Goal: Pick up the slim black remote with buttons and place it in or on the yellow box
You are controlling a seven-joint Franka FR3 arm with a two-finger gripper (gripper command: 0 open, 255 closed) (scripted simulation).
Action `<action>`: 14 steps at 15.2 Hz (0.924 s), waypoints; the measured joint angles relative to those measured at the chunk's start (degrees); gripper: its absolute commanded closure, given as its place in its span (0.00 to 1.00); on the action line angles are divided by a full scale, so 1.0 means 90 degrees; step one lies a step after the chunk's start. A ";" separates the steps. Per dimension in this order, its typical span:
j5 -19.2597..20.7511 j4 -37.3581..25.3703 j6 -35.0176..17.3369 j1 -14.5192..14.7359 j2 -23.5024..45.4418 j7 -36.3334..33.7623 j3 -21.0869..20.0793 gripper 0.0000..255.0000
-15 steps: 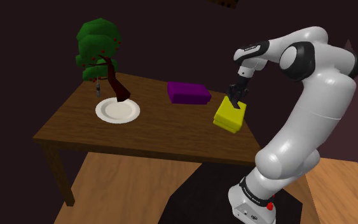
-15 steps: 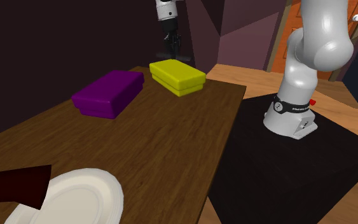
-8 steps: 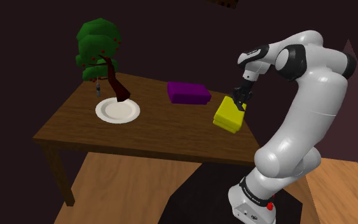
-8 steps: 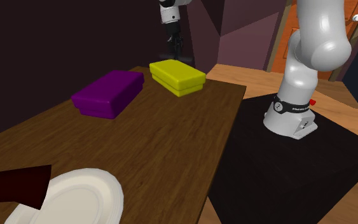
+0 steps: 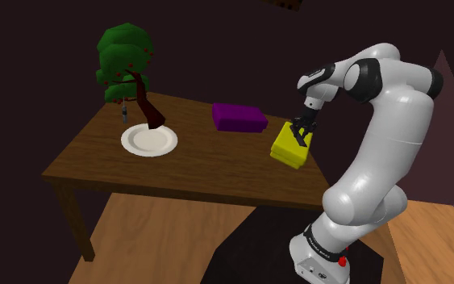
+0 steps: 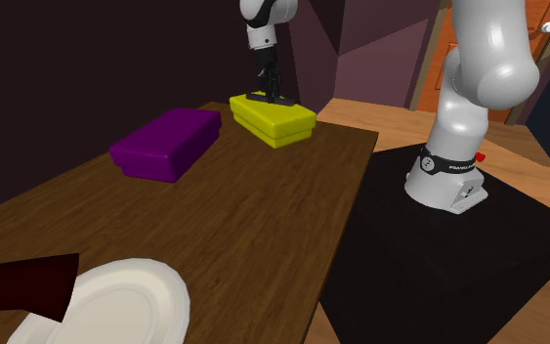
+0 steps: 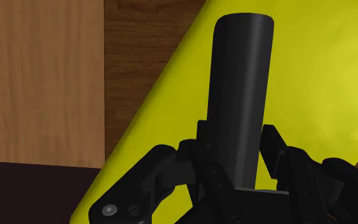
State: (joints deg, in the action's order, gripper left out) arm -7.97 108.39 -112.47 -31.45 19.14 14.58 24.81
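- A brown wooden bench (image 5: pixel 217 157) is seen standing on a wooden floor (image 5: pixel 152 234); every loose thing is carried on its top.
- The white arm (image 5: pixel 394 121) is raised from a black stand (image 5: pixel 249 258) and bent over the bench corner nearest to that stand.
- A small tree (image 5: pixel 124 60) with green leaves and red dots is placed at the far end of the bench, at the shoulder view's left.
- A purple box (image 5: pixel 239 118) is set near the middle of the back edge, apart from the other things.
- The yellow box (image 5: pixel 285 149) is laid at the corner below the wrist, lid closed, just beside the purple box.
- A white plate (image 5: pixel 148 140) is found in front of the tree, and the trunk's foot is rested on its rim.
- The black end effector (image 5: pixel 301 133) is pointed downward, close over the yellow lid, and its fingers (image 7: pixel 273 143) are clamped on the remote.
- The slim black remote (image 7: pixel 241 95) is held between those fingers, with its free end projected over the yellow lid; contact with the lid cannot be told.
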 measured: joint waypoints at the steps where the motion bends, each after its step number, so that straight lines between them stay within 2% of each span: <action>1: -0.0003 0.0016 -0.0020 -0.0002 0.0004 0.0006 0.0000 1.00; 6: -0.0007 0.0024 -0.0036 -0.0005 0.0010 0.0010 -0.0001 1.00; 7: -0.0007 0.0024 -0.0036 -0.0005 0.0010 0.0010 -0.0001 0.00; 14: 0.0008 -0.0062 0.0063 -0.0008 -0.0008 0.0003 0.0007 0.00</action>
State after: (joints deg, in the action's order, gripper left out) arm -7.89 107.84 -111.90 -31.52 19.07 14.60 24.88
